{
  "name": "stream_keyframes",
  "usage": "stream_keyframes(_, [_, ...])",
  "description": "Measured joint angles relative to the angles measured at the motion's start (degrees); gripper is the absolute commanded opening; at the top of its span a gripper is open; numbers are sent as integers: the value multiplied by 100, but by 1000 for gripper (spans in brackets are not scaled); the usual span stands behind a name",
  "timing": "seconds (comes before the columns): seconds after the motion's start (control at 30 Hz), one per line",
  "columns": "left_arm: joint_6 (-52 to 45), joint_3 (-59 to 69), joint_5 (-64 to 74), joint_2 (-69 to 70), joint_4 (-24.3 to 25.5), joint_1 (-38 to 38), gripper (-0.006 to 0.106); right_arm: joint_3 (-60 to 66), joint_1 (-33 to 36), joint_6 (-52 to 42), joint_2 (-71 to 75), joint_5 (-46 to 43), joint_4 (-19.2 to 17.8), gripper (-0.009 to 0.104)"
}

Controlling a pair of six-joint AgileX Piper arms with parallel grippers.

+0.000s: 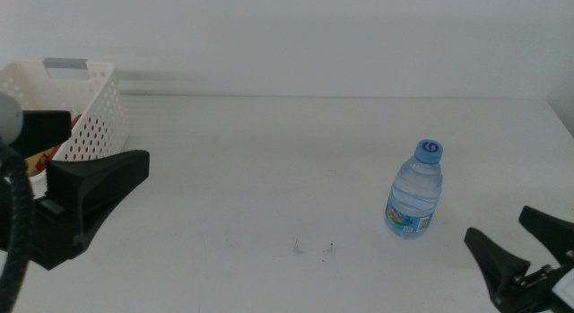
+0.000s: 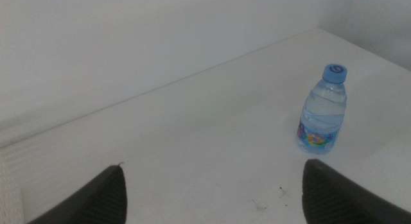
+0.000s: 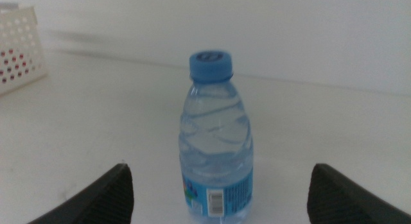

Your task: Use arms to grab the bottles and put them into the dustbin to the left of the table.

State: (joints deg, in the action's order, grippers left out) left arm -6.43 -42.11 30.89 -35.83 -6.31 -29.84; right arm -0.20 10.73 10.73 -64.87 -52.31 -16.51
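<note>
Item: water bottle (image 1: 414, 191), blue cap, standing upright on table (image 1: 269, 169). It is sitting directly ahead of right gripper (image 1: 529, 250), lined up w/ the gap between its jaws, not touching. Jaws are gaping wide, nothing held, prob. lining up for a side grasp.
Item: left gripper (image 1: 90, 201), jaws spread, empty, hanging just beside dustbin (image 1: 94, 107); bottle well apart from it.
Item: dustbin, showing red and yellow through its perforations, so likely other bottles are lying inside.

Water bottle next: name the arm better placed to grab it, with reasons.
Right. The right gripper sits open just beside the water bottle, which its wrist view frames between the jaws. The left gripper is across the table by the dustbin.
</note>
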Motion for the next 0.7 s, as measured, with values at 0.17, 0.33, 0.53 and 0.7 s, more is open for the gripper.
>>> stream_keyframes(0.17, [0,0,-9,0,0,0,94,-211,3,-200,-993,-247,-250,88])
stream_keyframes(0.33, [0,0,-31,0,0,0,94,-813,3,-251,-1968,-465,-571,88])
stream_keyframes(0.53, [0,0,-49,0,0,0,94,-1516,3,-264,-2858,-528,-593,88])
stream_keyframes(0.7, [0,0,-67,0,0,0,94,-2161,12,-264,-3524,-539,-684,88])
